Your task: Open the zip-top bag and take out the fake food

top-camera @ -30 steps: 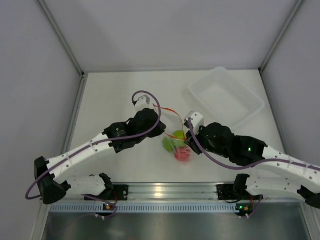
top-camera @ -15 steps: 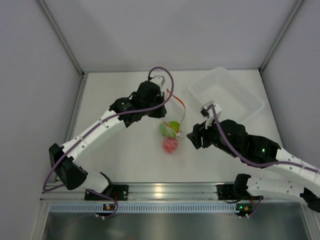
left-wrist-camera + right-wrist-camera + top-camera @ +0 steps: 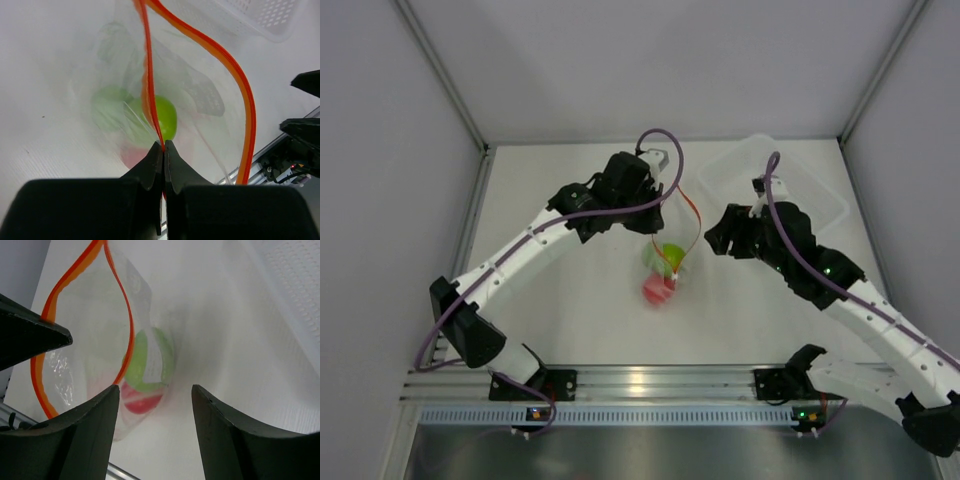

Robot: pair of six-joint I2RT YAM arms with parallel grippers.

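The zip-top bag (image 3: 672,262) hangs with its mouth open, its red-orange zip strip (image 3: 692,212) in a loop. My left gripper (image 3: 658,205) is shut on one side of the strip (image 3: 148,75) and holds the bag up. The fake food sits in the bag's bottom: a green ball (image 3: 670,257), a red ball (image 3: 656,290); the left wrist view shows two green balls (image 3: 165,117) over a red one (image 3: 131,156). My right gripper (image 3: 713,240) is open and empty just right of the bag (image 3: 85,355), its jaws wide apart (image 3: 155,387).
A clear rigid tub (image 3: 820,200) stands at the back right, partly under my right arm; it also shows in the right wrist view (image 3: 295,285). Grey walls close the table on three sides. The metal rail (image 3: 640,382) runs along the near edge.
My left gripper lifted the bag by its strip and moved toward the back. My right gripper drew away from the bag to the right and back. The bag mouth is wider.
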